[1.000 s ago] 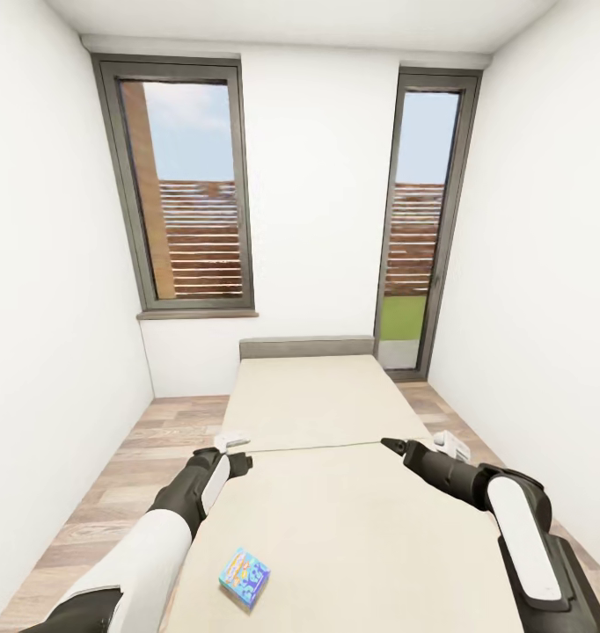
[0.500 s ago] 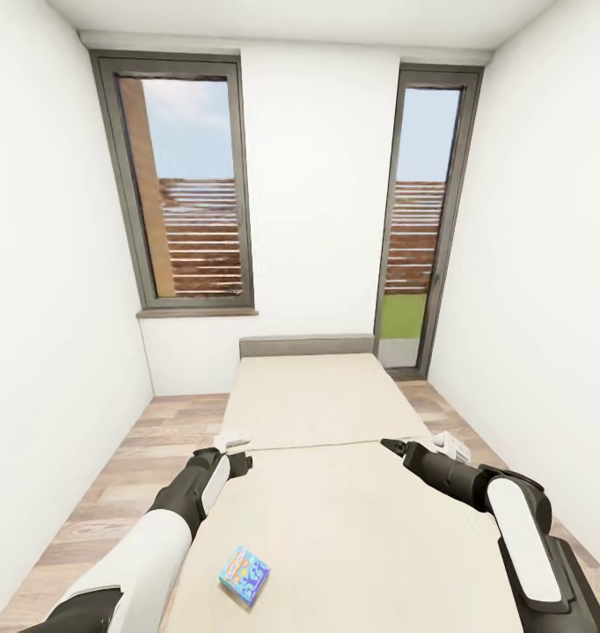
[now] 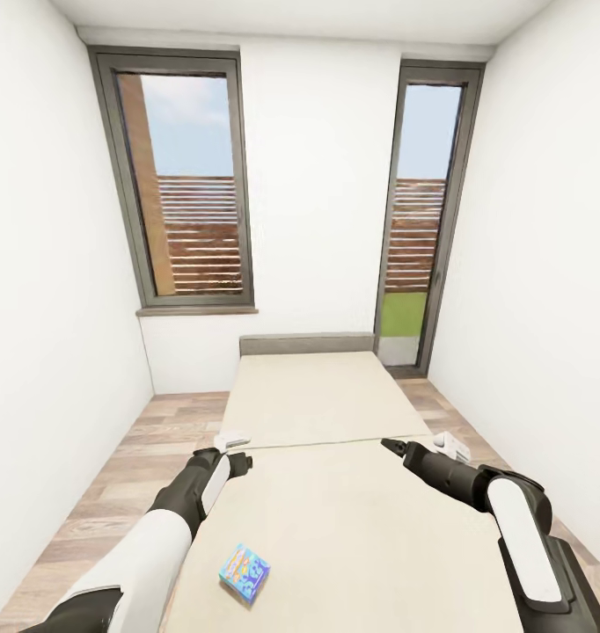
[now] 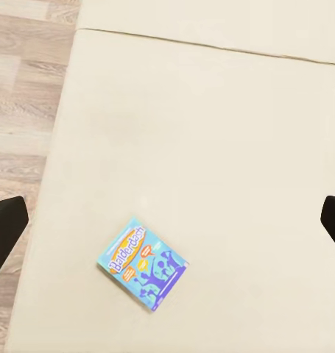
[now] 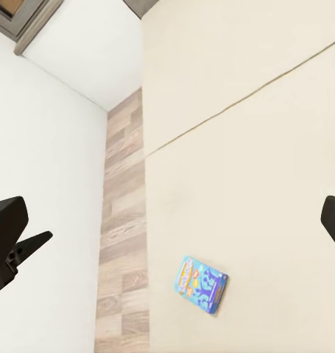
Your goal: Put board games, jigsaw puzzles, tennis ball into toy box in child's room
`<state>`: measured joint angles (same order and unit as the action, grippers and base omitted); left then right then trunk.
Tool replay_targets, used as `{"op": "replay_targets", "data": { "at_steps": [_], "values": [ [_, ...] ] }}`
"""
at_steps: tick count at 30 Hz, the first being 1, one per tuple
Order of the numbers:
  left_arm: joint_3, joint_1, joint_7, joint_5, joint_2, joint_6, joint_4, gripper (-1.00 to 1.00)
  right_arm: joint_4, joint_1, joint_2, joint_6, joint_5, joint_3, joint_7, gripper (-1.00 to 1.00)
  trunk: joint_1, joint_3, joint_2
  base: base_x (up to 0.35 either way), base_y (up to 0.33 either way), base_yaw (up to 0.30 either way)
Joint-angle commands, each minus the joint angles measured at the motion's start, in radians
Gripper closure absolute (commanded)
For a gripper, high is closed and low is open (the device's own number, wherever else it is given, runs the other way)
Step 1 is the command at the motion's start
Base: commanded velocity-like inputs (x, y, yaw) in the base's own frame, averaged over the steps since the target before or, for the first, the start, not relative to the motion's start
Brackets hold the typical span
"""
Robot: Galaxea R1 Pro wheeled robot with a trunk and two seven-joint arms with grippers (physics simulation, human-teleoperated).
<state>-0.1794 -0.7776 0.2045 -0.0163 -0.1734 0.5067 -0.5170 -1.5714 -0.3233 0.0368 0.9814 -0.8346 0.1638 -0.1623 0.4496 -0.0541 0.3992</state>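
A white-walled room with a wood-plank floor (image 3: 115,492) and two tall dark-framed windows (image 3: 181,180) lies ahead of the robot, and a long cream bed (image 3: 335,492) with a grey headboard (image 3: 306,344) runs from near the robot toward the far wall. Over the near half of that bed the robot holds both dark-and-white arms out low. The left gripper (image 3: 232,438) hangs over the bed's left edge, and the right gripper (image 3: 451,446) over its right edge; in each wrist view the two dark fingertips stand far apart at the picture's sides with nothing between them, so both hands are spread wide and carry nothing. The smallest thing here is a flat rectangular light-blue board game box with an orange logo (image 3: 244,573), lying flat and slightly askew on the mattress near its left edge, close to the robot and well apart from either gripper. Judging by this, the task has some way to go: this game is not yet picked up, and the carrying to the toy box is still ahead.
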Motion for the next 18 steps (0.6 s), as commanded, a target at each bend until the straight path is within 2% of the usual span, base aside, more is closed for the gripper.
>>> {"op": "replay_targets", "data": {
  "at_steps": [1, 10, 18],
  "values": [
    [-0.005, 0.0, 0.003, -0.002, -0.001, 0.004, -0.001, -1.0, -0.001, 0.0, 0.0, 0.003, -0.011, 0.0, -0.01, -1.0, 0.0, 0.001, 0.001, 0.0, 0.0, 0.0],
    [-0.005, 0.0, 0.001, -0.001, -0.001, 0.004, -0.001, -1.0, 0.0, 0.0, 0.0, 0.003, -0.011, -0.001, -0.01, -1.0, 0.0, 0.001, 0.001, 0.0, 0.0, 0.0],
    [-0.005, 0.0, 0.001, 0.0, -0.001, 0.004, -0.001, -1.0, 0.004, 0.0, 0.0, 0.004, -0.011, -0.002, -0.01, -1.0, 0.0, 0.012, 0.001, 0.0, 0.0, 0.0]
  ]
}}
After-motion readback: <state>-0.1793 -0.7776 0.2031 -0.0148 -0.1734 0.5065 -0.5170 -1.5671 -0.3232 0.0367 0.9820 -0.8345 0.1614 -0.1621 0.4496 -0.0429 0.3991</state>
